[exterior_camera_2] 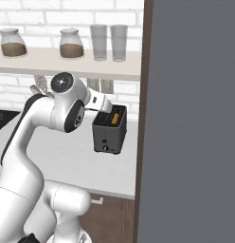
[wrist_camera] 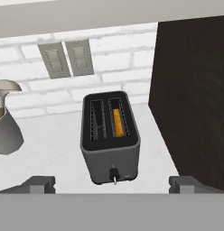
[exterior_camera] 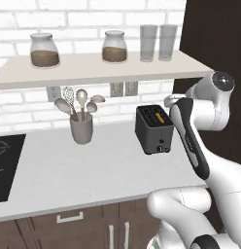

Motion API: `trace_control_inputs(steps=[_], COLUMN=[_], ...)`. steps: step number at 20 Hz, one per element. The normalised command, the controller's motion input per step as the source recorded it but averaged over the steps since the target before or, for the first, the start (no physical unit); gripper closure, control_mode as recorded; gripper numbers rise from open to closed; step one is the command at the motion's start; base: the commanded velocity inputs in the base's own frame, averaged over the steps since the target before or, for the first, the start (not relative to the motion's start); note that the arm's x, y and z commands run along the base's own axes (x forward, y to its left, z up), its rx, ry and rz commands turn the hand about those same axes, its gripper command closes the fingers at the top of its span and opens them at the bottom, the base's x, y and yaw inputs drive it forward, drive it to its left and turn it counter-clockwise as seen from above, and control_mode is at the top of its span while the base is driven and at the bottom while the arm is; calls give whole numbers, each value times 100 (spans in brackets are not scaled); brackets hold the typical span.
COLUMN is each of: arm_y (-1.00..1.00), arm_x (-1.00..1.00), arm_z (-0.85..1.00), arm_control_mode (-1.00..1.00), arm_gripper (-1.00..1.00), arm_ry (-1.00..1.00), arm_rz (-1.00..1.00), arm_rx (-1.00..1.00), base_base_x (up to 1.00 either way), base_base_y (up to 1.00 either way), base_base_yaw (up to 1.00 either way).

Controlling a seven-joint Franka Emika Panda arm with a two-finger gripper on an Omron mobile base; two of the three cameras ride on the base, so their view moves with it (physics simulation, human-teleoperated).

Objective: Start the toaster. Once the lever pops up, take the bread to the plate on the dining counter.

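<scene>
The toaster (wrist_camera: 110, 137) is a dark grey box standing on the white worktop, close to a dark wood panel; it also shows in the base views (exterior_camera: 154, 129) (exterior_camera_2: 110, 129). Its right slot holds an orange strip (wrist_camera: 117, 122); the left slot is dark. The bread is that strip. A small lever (wrist_camera: 114, 175) sticks out low on the front face. My gripper (wrist_camera: 114, 184) hovers above and in front of the toaster, open wide, with nothing between its fingertips (wrist_camera: 40, 182). The plate and the dining counter are out of view.
A grey utensil cup (exterior_camera: 81, 127) with spoons and a whisk stands left of the toaster. Overhead runs a shelf (exterior_camera: 93, 70) with jars and glasses. A tall dark panel (wrist_camera: 190, 99) closes off the right. A black cooktop (exterior_camera: 6, 165) lies far left.
</scene>
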Motion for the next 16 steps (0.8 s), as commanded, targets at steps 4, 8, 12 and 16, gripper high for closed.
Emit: trace_control_inputs(steps=[4, 8, 12, 16], arm_y=[0, 0, 0, 0], arm_x=[0, 0, 0, 0], arm_z=[0, 0, 0, 0], arm_control_mode=[-100, -100, -100, -100], arm_gripper=[-100, -100, -100, -100], arm_ry=[0, 0, 0, 0], arm_rz=[0, 0, 0, 0], arm_rx=[0, 0, 0, 0], base_base_x=[0, 0, 0, 0], base_base_y=[0, 0, 0, 0], base_base_yaw=[0, 0, 0, 0])
